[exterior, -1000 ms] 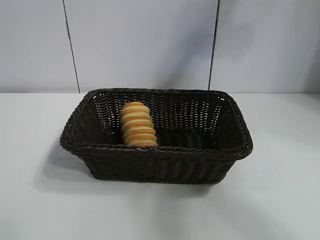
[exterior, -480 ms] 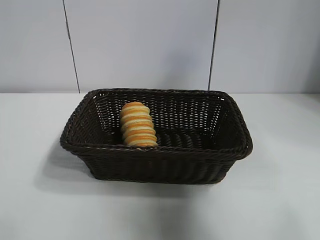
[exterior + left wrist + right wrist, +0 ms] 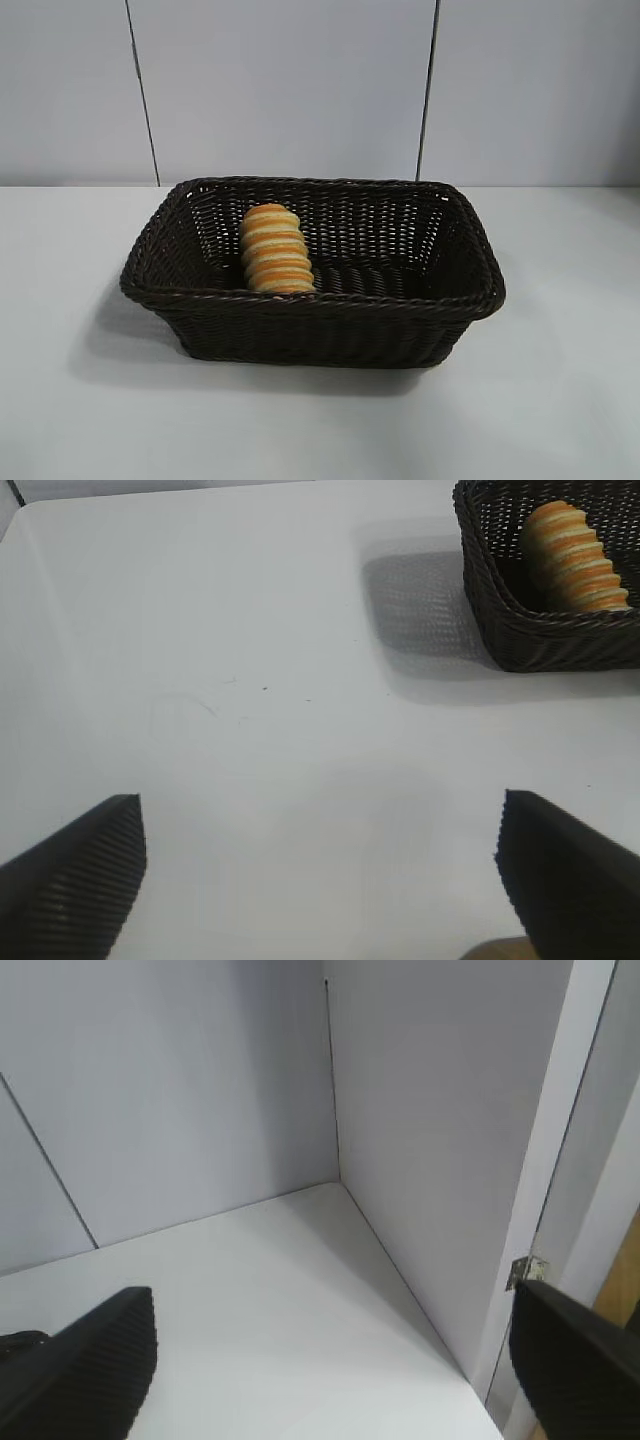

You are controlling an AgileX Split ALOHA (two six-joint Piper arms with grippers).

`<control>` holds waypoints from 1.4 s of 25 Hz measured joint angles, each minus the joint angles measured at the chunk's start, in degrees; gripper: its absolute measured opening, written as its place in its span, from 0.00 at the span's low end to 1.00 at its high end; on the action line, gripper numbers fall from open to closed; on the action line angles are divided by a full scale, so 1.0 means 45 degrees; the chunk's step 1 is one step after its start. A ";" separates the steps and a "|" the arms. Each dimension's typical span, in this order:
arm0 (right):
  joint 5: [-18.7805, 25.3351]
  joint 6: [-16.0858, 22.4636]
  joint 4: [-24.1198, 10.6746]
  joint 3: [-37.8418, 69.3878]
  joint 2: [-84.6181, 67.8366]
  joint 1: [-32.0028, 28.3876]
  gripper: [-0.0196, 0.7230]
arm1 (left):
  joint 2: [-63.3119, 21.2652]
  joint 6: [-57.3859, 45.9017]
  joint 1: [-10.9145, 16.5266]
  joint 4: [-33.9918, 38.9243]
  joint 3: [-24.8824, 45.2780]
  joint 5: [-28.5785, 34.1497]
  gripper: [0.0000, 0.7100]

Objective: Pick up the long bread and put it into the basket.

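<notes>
1. The long bread (image 3: 274, 250) is lying inside the basket (image 3: 310, 303), in its left half as the outside camera sees it, with one end leaning up toward the far wall and the other end down near the front rim.
2. The basket is sitting on the white table (image 3: 80, 400), in front of the pale panelled wall (image 3: 280, 90), and is casting a soft shadow on the tabletop to its left.
3. Neither arm is showing in the outside view.
4. The left gripper (image 3: 320, 880) is hovering over bare tabletop, well apart from the basket (image 3: 560, 630), whose corner is showing with the bread (image 3: 572, 558) resting in it.
5. The left gripper's two ridged black fingers (image 3: 80, 880) are standing spread nearly as wide as they go, and nothing is sitting between them.
6. The right gripper (image 3: 330, 1370) is pointing toward the corner where two wall panels (image 3: 180, 1100) are meeting above the table (image 3: 270, 1300).
7. Its ridged fingers (image 3: 90, 1360) are likewise standing wide apart and are holding nothing.
8. A small metal hinge (image 3: 527, 1270) is showing on the white frame beside the right-hand panel in that wrist view.
</notes>
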 joint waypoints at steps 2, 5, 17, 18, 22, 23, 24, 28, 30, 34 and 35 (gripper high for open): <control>0.0000 -0.0210 0.0291 0.0626 -0.0750 0.0000 0.94 | 0.0000 0.0000 0.0000 0.0000 0.0000 0.0000 0.97; 0.0014 -0.0759 0.0653 0.1379 -0.1805 0.0000 0.94 | 0.0000 0.0000 0.0000 0.0000 0.0000 0.0000 0.97; 0.0637 -0.1535 0.1312 0.3558 -0.2927 0.0000 0.93 | 0.0000 0.0000 0.0000 0.0000 0.0000 0.0000 0.97; 0.0637 -0.1571 0.1377 0.3833 -0.2927 0.0000 0.93 | 0.0000 0.0000 0.0000 0.0000 0.0000 0.0000 0.97; 0.0564 -0.1940 0.1792 0.4635 -0.2927 0.0000 0.93 | 0.0000 0.0000 0.0000 0.0000 0.0000 0.0000 0.97; 0.0498 -0.2021 0.1869 0.4701 -0.2927 0.0000 0.93 | 0.0000 0.0000 0.0000 0.0000 0.0000 0.0000 0.97; 0.0387 -0.2097 0.1895 0.4720 -0.2927 0.0000 0.93 | 0.0000 0.0000 0.0000 0.0000 0.0000 0.0000 0.97; -0.0070 -0.2823 0.2174 0.4822 -0.2927 0.0000 0.93 | 0.0000 0.0000 0.0000 0.0000 0.0000 0.0000 0.97; -0.0339 -0.3107 0.2590 0.4949 -0.2927 0.0000 0.93 | 0.0000 0.0000 0.0000 0.0000 0.0000 0.0000 0.97; -0.0711 -0.3462 0.3321 0.5216 -0.2927 0.0000 0.93 | 0.0000 0.0000 0.0000 0.0000 0.0000 0.0000 0.97; -0.0726 -0.3478 0.3321 0.5216 -0.2927 0.0000 0.93 | 0.0000 0.0000 0.0000 0.0000 0.0000 0.0000 0.97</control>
